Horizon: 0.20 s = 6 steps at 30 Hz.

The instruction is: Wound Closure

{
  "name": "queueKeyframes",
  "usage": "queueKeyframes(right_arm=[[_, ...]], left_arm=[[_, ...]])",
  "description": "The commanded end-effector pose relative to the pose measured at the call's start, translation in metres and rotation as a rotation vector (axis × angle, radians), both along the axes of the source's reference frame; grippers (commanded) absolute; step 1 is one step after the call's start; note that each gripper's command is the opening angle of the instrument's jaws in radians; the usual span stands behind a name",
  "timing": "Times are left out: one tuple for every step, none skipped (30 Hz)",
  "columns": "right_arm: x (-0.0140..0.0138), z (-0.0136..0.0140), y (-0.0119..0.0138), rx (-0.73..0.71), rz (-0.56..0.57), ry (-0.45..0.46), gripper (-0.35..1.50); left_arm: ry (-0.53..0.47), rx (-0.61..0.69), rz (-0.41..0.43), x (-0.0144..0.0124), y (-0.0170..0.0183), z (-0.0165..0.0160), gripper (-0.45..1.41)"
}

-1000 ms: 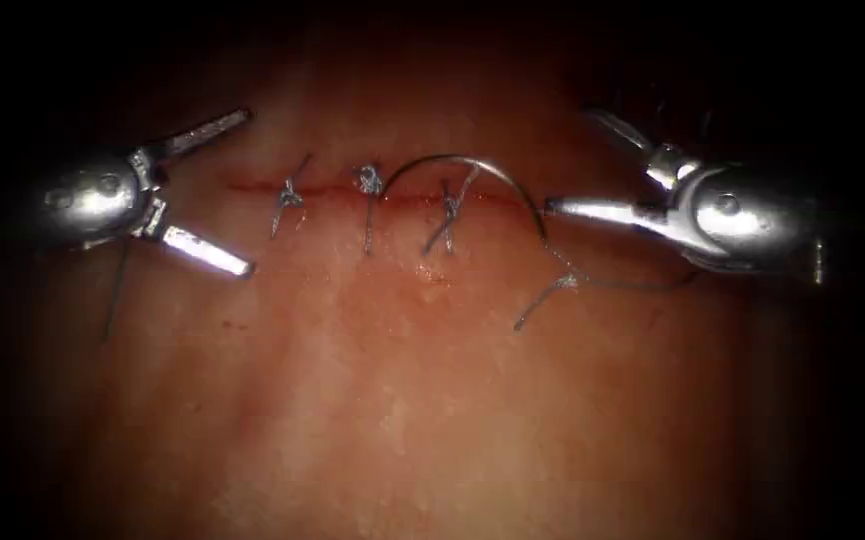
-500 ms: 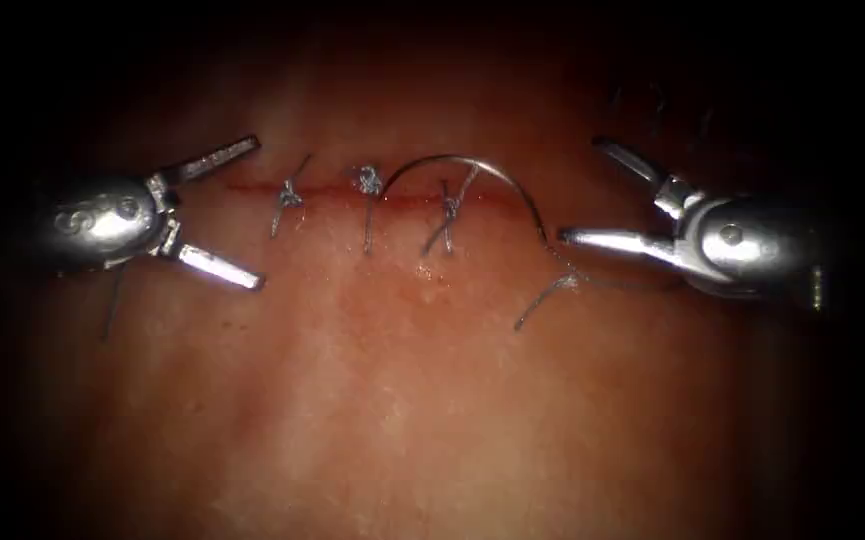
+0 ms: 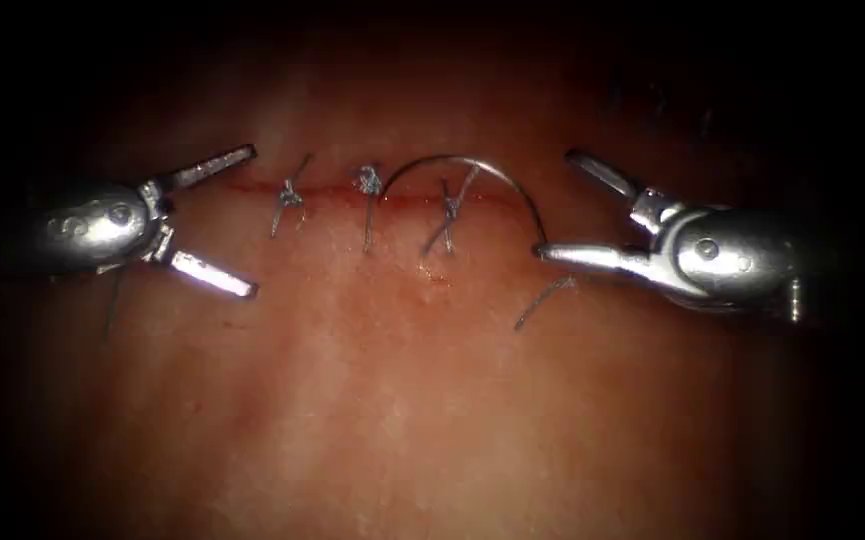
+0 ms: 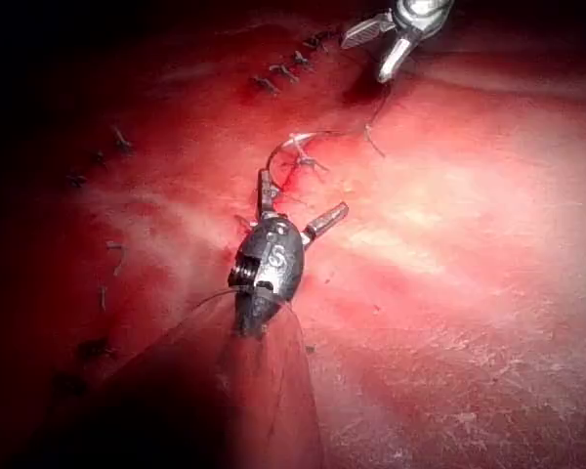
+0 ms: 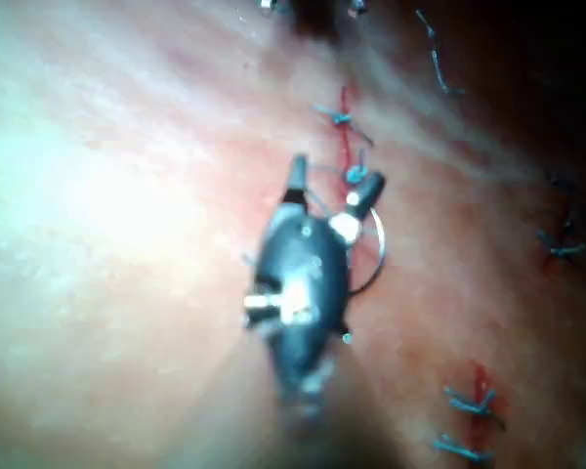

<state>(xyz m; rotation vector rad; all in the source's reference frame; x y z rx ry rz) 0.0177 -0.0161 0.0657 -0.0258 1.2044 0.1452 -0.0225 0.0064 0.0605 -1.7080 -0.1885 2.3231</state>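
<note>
The tissue (image 3: pixel 432 380) lies under both tools, its cut (image 3: pixel 372 193) running across the endoscope view; three knots (image 3: pixel 367 181) with short cut ends sit along the cut.

The needle (image 3: pixel 462 163) lies free on the tissue as an arch over the right part of the cut; one end rests near the middle knot, the other curves down to the right and ends just beside the right tool's lower jaw; whether either end is in the tissue I cannot tell. A short piece of thread (image 3: pixel 542 300) lies on the tissue just below that right end.

The left tool (image 3: pixel 227 222) hangs at the left end of the cut with its jaws spread wide, one above the line of the cut and one below; it holds nothing. The right tool (image 3: pixel 557 205) sits at the right end of the cut, jaws likewise spread apart, empty; the tip of its lower jaw is at the needle's right end, touching or nearly so, and its upper jaw points up and left, clear of the needle.

In the left wrist view the left tool (image 4: pixel 298 200) shows the same spread jaws, with the needle (image 4: pixel 308 142) beyond them; in the right wrist view the right tool (image 5: pixel 332 176) stands over the cut, the needle (image 5: pixel 376 249) curving beside it.
</note>
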Motion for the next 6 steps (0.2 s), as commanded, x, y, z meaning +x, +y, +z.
queueKeyframes(right_arm=[[0.0007,0.0005,0.0003,-0.003,0.002,0.005,1.36],[0.0007,0.0005,0.0002,-0.006,0.006,0.01,1.36],[0.0007,0.0005,0.0002,-0.006,0.005,0.01,1.36],[0.0007,0.0005,0.0002,-0.006,0.005,0.01,1.36],[0.0006,0.0004,0.0002,-0.005,0.004,0.01,1.36],[0.0005,0.0004,0.0002,-0.006,0.005,0.013,1.36]], left_arm=[[0.001,-0.003,0.001,-0.0005,0.0003,0.0007,0.94],[0.0,-0.004,0.002,-0.0005,0.0003,0.0007,0.94],[0.002,-0.003,0.004,-0.0005,0.0003,0.0008,0.94],[0.002,-0.003,0.004,-0.0005,0.0004,0.0008,0.94],[0.002,-0.003,0.004,-0.0005,0.0004,0.0008,0.94],[0.002,-0.003,0.004,-0.0005,0.0003,0.0008,0.94]])
